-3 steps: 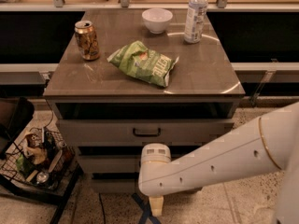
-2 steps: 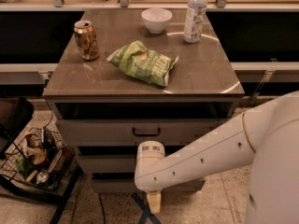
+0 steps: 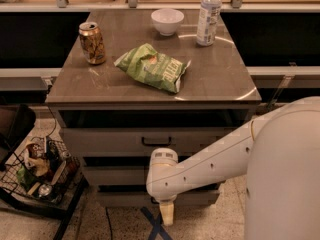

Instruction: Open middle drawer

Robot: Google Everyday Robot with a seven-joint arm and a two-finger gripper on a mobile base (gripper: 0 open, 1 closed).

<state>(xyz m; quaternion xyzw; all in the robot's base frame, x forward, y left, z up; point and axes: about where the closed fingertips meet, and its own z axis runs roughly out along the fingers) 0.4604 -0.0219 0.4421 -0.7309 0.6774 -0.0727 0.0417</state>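
- Below the front edge of the tabletop, in front of the cabinet's lower drawers, the gripper hangs pointing down towards the floor. It is at the end of the white arm, which reaches in from the right.
- Whether the gripper is spread or pressed together I cannot tell; it holds nothing that I can see.
- The middle drawer is the low, wide grey-brown front second from the top. It looks closed, and it lies above the gripper and further back.
- Its long axis runs left to right, parallel to the tabletop's front edge. Its centre handle is hidden behind the arm's wrist joint.
- The coming move, as I judge it, needs the gripper raised and turned towards that hidden handle, then a pull straight out from the cabinet.
- The top drawer, with its dark handle, sits just above and must not be taken by mistake. The bottom drawer sits just below.
- On the tabletop, a drinks can stands near the left edge and a green crisp bag lies at the centre. A white bowl and a water bottle stand towards the back edge. None of these is in the way.
- A wire basket of clutter stands on the floor to the cabinet's left, clear of the drawer's path.
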